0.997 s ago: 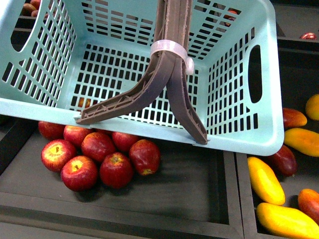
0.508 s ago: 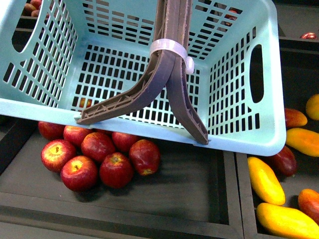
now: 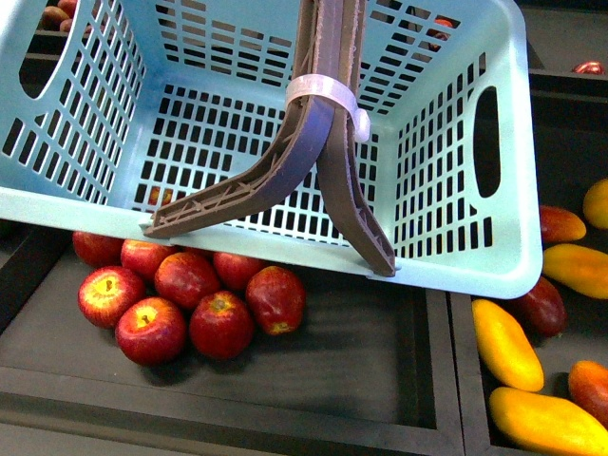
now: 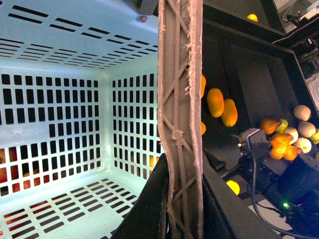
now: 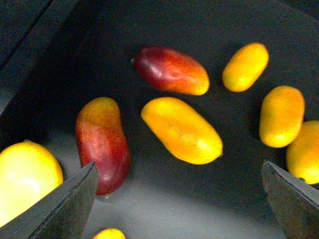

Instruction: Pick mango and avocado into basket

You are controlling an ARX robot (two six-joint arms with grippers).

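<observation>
The pale teal basket (image 3: 285,249) hangs tilted over the fruit trays and fills the upper front view. Nothing lies on its lattice floor. Its two brown handles (image 3: 328,57) are bound by a white tie (image 3: 323,92). My left gripper (image 4: 182,209) is shut on the handles from both sides. My right gripper (image 5: 179,199) is open above a dark tray of mangoes. A dark red mango (image 5: 102,144) lies by one finger, a red-to-orange mango (image 5: 172,69) lies farther off, and a yellow-orange one (image 5: 182,129) lies between the fingers' line. The avocado is out of view.
Several red apples (image 3: 190,304) lie in a black tray partly under the basket. A tray divider (image 3: 456,370) separates them from the mangoes (image 3: 503,344) at the right. In the left wrist view, orange fruits (image 4: 222,104) lie beyond the basket, near robot hardware (image 4: 279,184).
The basket swayed slightly to the right and back. Nothing else has visibly changed.
</observation>
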